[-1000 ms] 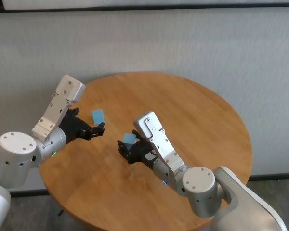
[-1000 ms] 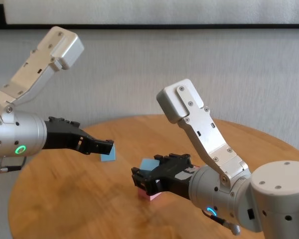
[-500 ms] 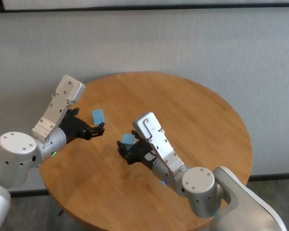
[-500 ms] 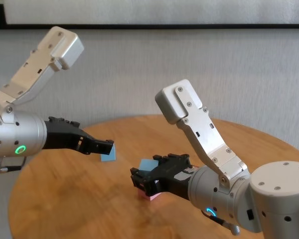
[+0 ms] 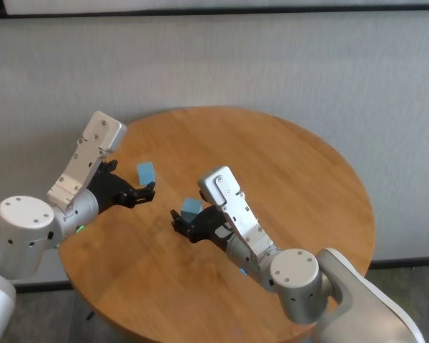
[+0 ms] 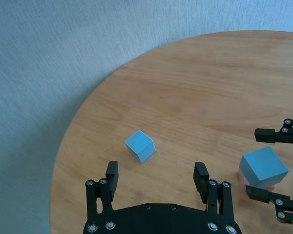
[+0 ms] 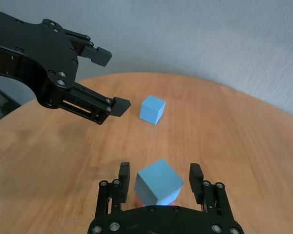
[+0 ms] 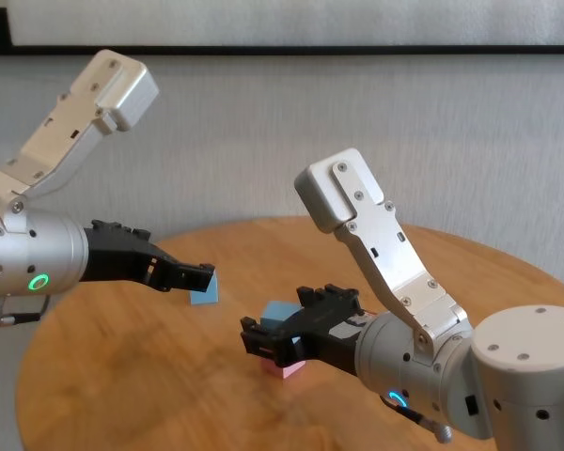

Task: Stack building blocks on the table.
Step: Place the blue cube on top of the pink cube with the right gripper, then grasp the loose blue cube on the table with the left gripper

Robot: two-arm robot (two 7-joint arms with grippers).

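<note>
Nearby, spare blue block [image 5: 146, 171] unobstructed.

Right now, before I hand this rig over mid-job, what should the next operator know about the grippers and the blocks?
Right gripper: open, its fingers either side of the stacked blue block with gaps showing, so not gripping it.
Left gripper: open, empty, hovering near the loose blue block.
Blocks: the stacked blue block sits on the pink block, slightly turned on it, near the middle of the table. The loose blue block rests alone on the table toward the robot's left.
Done: two blocks stacked.
Left: back the right gripper away, then pick up the loose blue block and place it on top.
</note>
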